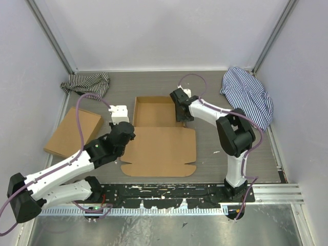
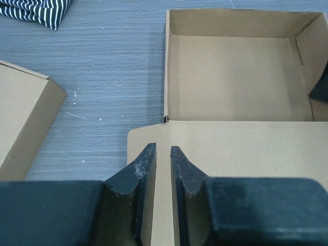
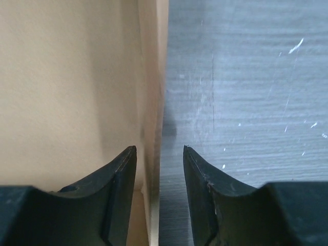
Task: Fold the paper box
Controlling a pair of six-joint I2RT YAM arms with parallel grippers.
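On grey wood-grain desk [image 1: 154,84]: plain brown die-cut cardboard paper box [image 1: 159,146], tray walls raised, lid flat nearward. Right fingers [image 3: 205,189] apart, astride tray's right wall, likely to square it. Left fingers [image 2: 184,174] nearly together over lid's left flap; pinching or not, cannot tell.

Overhead looking down, both wrists close, sharing paper box [image 1: 164,143]

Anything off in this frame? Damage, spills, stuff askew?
Nothing spilled or torn. The paper box sits square, tray walls up, lid lying flat. Only oddities: the spare flat box lies skewed near the left table edge, and the left striped cloth and right striped cloth are bunched in the far corners.
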